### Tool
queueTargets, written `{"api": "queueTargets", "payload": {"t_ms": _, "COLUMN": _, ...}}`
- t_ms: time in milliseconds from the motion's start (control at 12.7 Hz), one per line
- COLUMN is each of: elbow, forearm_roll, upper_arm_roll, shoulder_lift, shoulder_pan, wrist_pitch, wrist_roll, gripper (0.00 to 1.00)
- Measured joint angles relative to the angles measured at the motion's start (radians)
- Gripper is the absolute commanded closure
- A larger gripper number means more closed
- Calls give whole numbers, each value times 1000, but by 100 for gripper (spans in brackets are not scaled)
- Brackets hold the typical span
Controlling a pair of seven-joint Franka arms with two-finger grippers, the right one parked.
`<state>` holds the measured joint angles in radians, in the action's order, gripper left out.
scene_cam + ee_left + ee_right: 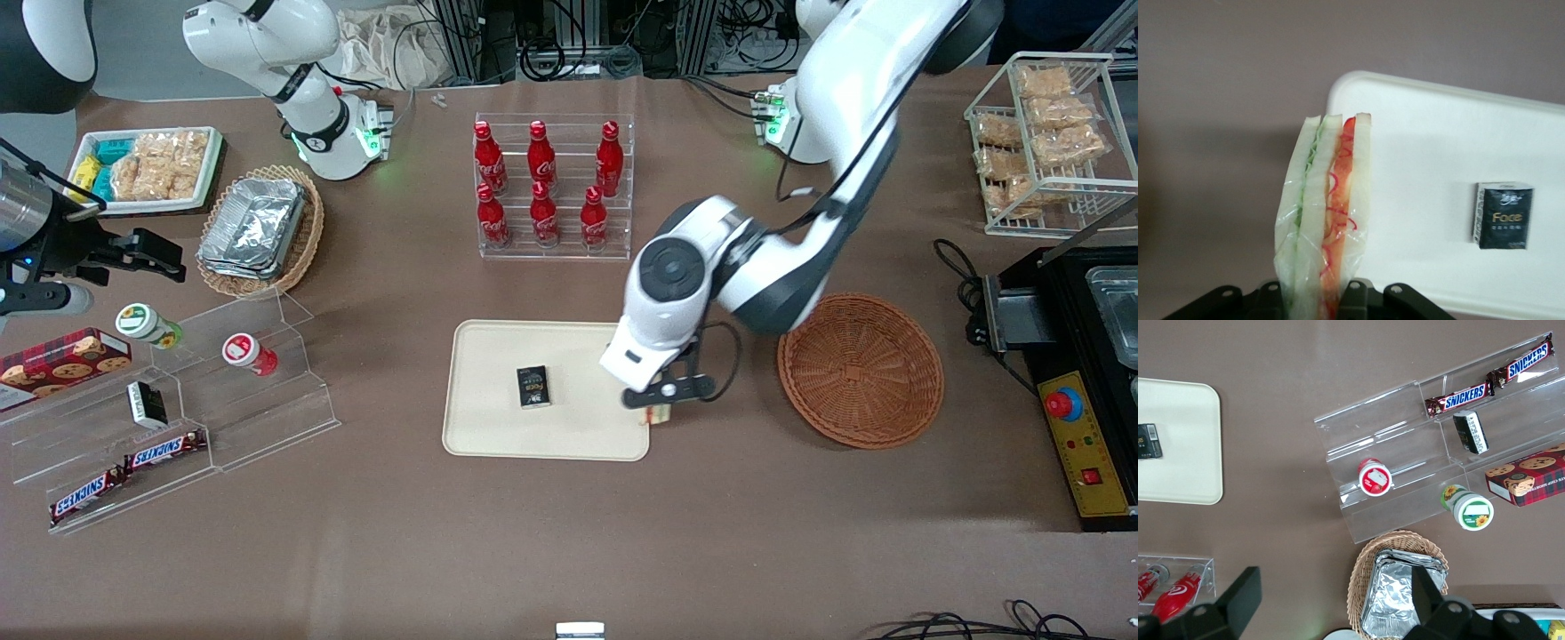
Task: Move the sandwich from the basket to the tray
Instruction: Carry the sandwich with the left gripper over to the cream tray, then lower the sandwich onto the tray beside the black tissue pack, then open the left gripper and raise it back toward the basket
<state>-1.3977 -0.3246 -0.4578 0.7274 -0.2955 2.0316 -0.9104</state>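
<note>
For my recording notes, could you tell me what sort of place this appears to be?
Probably a lab table dressed as a snack shop: tiered cola bottles, Snickers bars on acrylic steps and bagged snacks in a wire rack. The gripper, shut on the sandwich, is above the tray edge.

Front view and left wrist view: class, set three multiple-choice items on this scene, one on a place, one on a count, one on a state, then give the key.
1. Where is the end effector?
A. inside the basket
B. over the tray's edge nearest the basket
C. above the bottle rack

2. How many red bottles stand in the rack?
A. four
B. six
C. eight

3. What state is the sandwich in?
A. lying in the basket
B. lying flat on the tray
C. gripped by the end effector

Key: 1 B, it hangs at the tray edge; 2 B, two rows of three; 3 C, fingers clamp it, and the basket holds nothing.
</note>
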Motion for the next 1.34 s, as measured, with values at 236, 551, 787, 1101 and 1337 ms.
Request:
{"api": "queueTargets", "payload": {"t_ms": 236, "elbow": 32, "forearm_roll": -7, "upper_arm_roll": 6, "shoulder_lift": 118, "shoulder_pan": -2, "wrist_pitch": 111, "wrist_roll": 17, "gripper": 100}}
{"api": "queueTargets", "payload": {"t_ms": 551, "elbow": 64, "forearm_roll": -7, "upper_arm_roll": 8, "shoulder_lift": 137, "shoulder_pan": -2, "wrist_pitch": 126, "wrist_roll": 23, "gripper": 70}}
{"api": "queueTargets", "payload": {"t_ms": 787, "elbow": 65, "forearm_roll": -7, "upper_arm_roll": 8, "shoulder_lift": 145, "shoulder_pan": -2, "wrist_pitch": 130, "wrist_roll": 23, "gripper": 0}}
{"api": "queueTargets", "payload": {"t_ms": 1101, "elbow": 75, "forearm_roll": -7, "upper_arm_roll": 8, "shoulder_lift": 149, "shoulder_pan": -2, "wrist_pitch": 135, "wrist_roll": 23, "gripper": 0}}
{"api": "queueTargets", "payload": {"t_ms": 1337, "elbow": 112, "forearm_roll": -7, "upper_arm_roll": 8, "shoulder_lift": 108, "shoulder_pan": 6, "wrist_pitch": 68, "wrist_roll": 23, "gripper": 0}}
